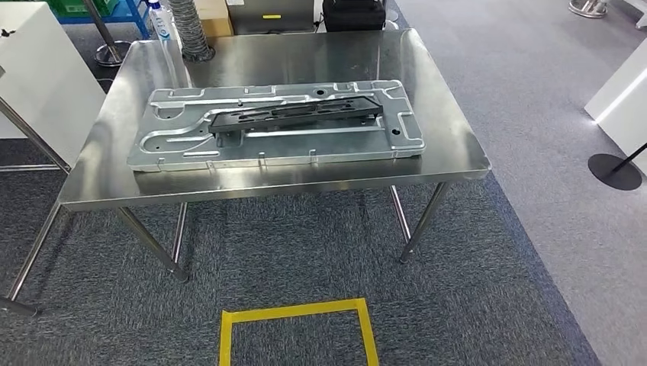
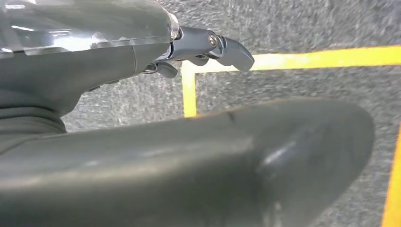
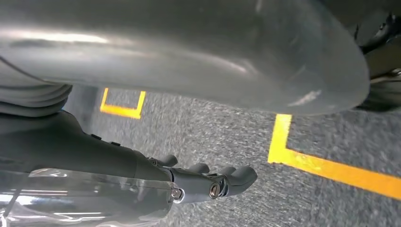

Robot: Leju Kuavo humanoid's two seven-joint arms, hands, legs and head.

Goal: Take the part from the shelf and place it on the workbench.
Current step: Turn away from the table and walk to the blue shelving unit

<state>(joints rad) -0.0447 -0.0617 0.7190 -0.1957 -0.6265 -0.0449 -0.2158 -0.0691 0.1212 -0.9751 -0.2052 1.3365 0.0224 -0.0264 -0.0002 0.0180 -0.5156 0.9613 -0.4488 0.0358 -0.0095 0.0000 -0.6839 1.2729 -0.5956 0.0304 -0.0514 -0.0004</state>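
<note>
A long black plastic part (image 1: 296, 116) lies flat on a large silver stamped metal panel (image 1: 175, 141), which rests on the steel workbench (image 1: 450, 149) ahead of me. In the left wrist view my left hand (image 2: 118, 66) hangs over grey carpet, its fingers (image 2: 222, 47) stretched out and apart from the thick thumb (image 2: 213, 161), holding nothing. My right hand (image 3: 142, 165) hangs the same way in the right wrist view, fingers (image 3: 227, 182) extended, thumb (image 3: 189, 52) apart, nothing in it.
A yellow tape square (image 1: 297, 328) marks the carpet in front of the workbench. A white stand (image 1: 46, 76) is at the left, a white unit (image 1: 622, 99) and a black floor base (image 1: 615, 171) at the right. Boxes stand behind the bench, and a ribbed hose (image 1: 191, 30) comes down onto the back left of its top.
</note>
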